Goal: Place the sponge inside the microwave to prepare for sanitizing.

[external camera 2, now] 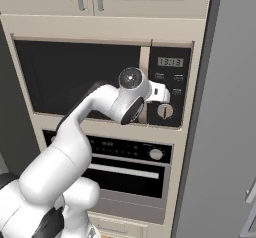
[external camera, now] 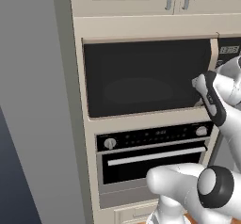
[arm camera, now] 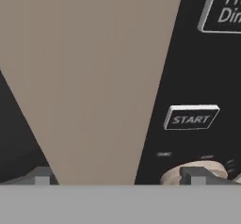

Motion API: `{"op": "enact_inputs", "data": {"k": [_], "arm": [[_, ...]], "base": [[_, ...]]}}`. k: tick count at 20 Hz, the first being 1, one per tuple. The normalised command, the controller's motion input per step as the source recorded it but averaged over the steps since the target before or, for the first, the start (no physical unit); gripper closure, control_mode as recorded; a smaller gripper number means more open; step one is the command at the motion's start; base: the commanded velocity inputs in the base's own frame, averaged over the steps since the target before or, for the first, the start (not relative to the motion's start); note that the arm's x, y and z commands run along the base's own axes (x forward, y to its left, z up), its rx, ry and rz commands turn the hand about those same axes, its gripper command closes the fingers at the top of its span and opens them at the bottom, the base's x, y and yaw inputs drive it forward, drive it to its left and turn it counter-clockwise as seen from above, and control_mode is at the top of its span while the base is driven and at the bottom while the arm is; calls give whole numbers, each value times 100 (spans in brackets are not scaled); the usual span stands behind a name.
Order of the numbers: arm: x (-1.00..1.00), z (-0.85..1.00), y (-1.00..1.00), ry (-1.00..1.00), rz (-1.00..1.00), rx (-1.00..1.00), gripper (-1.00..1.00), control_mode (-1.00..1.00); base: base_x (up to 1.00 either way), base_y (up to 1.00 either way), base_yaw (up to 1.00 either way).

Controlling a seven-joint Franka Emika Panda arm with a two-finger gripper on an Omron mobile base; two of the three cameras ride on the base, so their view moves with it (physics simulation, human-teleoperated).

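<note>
While the built-in microwave with black glass door edged in beige (external camera: 146, 77) seems shut, the gripper (arm camera: 117, 178) waits, fingers apart and empty, straddling the door's right beige edge; nothing's done.

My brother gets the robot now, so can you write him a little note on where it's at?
Claw: open, holding nothing, right up at the beige right edge of the microwave door, beside the START button and knob.
Microwave: door looks shut.
Sponge: can't say where it is.
Oven below: untouched.
Done: arm raised to the door edge.
Left: open the door, fetch the sponge, put it inside.
</note>
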Motion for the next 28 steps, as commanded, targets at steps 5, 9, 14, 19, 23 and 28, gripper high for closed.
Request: {"op": "enact_inputs", "data": {"k": [5,9,14,19,23,28], "arm": [[25,-10,0,0,10,2,100,-100],[14,-7,0,0,3,0,100,-100],[-15,0,13,0,-3,0,100,-100],[-79,0,51,0,-5,0,100,-100],[-100,-2,48,4,-9,0,100,-100],[-100,-7,48,6,-15,-1,100,-100]], "base": [[0,0,0],[0,0,0],[0,0,0],[0,0,0],[0,0,0],[0,0,0]]}}
